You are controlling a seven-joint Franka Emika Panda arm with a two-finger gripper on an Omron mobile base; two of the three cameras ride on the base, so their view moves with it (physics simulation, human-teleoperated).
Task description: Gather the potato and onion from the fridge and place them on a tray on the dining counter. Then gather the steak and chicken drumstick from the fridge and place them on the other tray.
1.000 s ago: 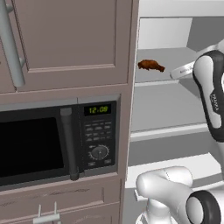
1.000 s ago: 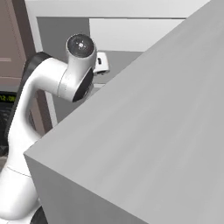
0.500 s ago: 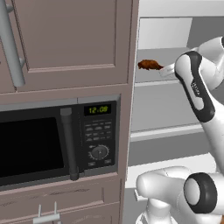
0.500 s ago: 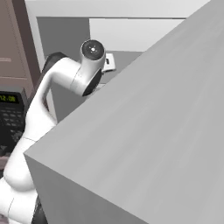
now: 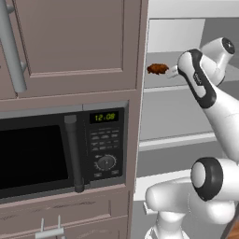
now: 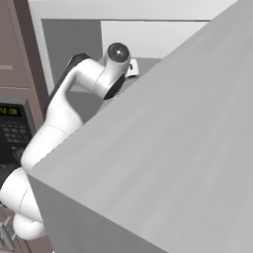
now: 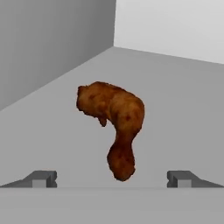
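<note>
An orange-brown chicken drumstick [image 7: 114, 124] lies on a grey shelf [image 7: 175, 109] inside the open fridge, plump end away from me and narrow end toward me. My gripper [image 7: 113, 178] is open, its two fingertips [image 7: 41, 178] standing wide on either side of the narrow end, touching nothing. From the left base view the drumstick [image 5: 157, 69] rests on an upper fridge shelf, with my white hand [image 5: 173, 71] just to its right. The open fridge door [image 6: 163, 158] fills much of the right base view. Potato, onion, steak, trays and dining counter are out of view.
A brown cabinet [image 5: 70, 42] with a black microwave [image 5: 51, 151] stands left of the fridge opening. A second fridge shelf [image 5: 177, 140] lies below the drumstick's shelf. The fridge's grey side wall [image 7: 48, 48] rises close on the left of the hand view.
The arm has reached deeper into the fridge toward the drumstick, the hand moving left along the upper shelf. The drumstick has not moved.
</note>
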